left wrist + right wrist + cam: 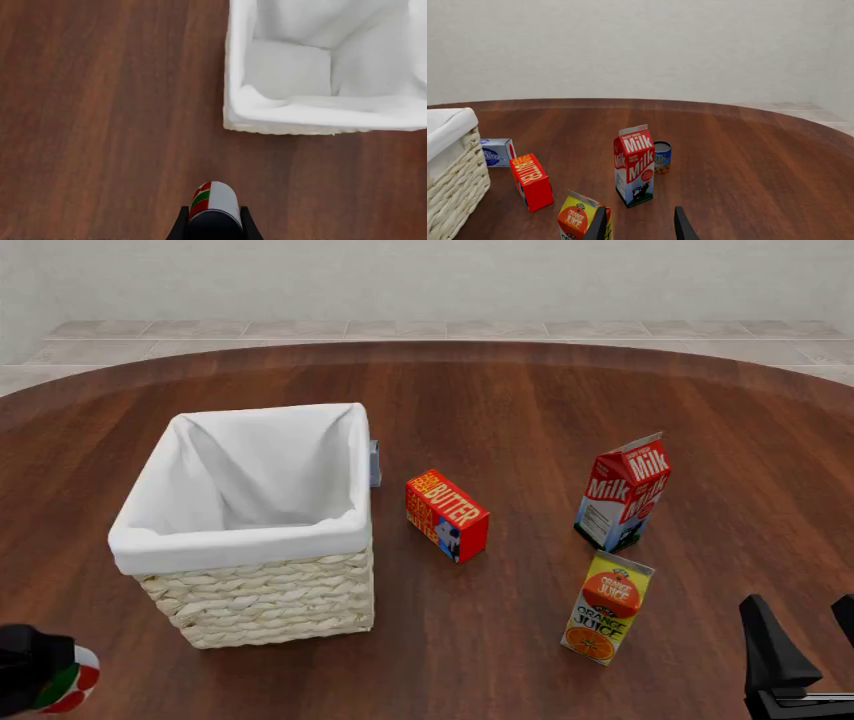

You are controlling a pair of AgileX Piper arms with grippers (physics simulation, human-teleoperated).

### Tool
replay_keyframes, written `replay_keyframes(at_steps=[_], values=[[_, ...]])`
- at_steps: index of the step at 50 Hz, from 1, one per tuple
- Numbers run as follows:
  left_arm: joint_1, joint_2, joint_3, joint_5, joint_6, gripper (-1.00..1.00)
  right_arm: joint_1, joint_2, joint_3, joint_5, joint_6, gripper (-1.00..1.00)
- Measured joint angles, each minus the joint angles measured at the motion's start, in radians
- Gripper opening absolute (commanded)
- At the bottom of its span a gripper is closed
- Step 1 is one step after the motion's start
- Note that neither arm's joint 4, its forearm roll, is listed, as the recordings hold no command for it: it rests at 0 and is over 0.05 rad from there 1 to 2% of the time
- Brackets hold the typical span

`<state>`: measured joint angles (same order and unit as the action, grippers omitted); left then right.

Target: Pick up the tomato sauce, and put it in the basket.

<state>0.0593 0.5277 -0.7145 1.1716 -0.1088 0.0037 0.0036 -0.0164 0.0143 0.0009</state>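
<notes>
Front view: brown wood tabletop [534, 410] with the basket [260, 585] on its left half, the left arm low at the near-left corner and the right arm at the near-right corner.
Tomato sauce: the can [215, 200] sits between the left gripper's [213, 226] fingers [179, 227] in the left wrist view, red, green and white label showing, held above the wood and short of the basket's near rim; in the front view it peeks out at the lower-left edge [74, 680], nearer the camera than the basket and outside it.
Left fingers: closed against both sides of the can, gripping it.
Basket: pale woven wicker with a white cloth lining [320, 75] folded over the rim; what shows of the inside is only lining.
Right gripper [639, 227]: fingers [684, 227] spread apart with nothing between them, hanging over the near-right part of the tabletop, to the near right of the orange juice carton [607, 608].
Milk carton [623, 492]: upright, just beyond the orange juice.
Butter box [447, 515]: red, on the wood between the basket and the cartons.
Blue-labelled can [661, 156]: in the right wrist view, just behind the milk carton.
Small blue and white box [496, 151]: beside the basket's far corner.
</notes>
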Motion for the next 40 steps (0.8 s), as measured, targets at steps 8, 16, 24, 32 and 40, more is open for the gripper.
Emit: replay_keyframes(at_steps=[8,16,24,32,40], values=[[-0.018,-0.006,-0.055,0.030,-0.025,-1.00,0.000,0.000,0.000,0.000,0.000,1.00],[-0.039,0.000,-0.106,0.044,-0.048,-1.00,0.000,0.000,0.000,0.000,0.000,1.00],[-0.063,0.020,-0.172,0.048,-0.075,-1.00,0.000,0.000,0.000,0.000,0.000,1.00],[-0.087,0.044,-0.234,0.048,-0.102,-1.00,0.000,0.000,0.000,0.000,0.000,1.00],[-0.112,0.075,-0.300,0.048,-0.125,-1.00,0.000,0.000,0.000,0.000,0.000,1.00]])
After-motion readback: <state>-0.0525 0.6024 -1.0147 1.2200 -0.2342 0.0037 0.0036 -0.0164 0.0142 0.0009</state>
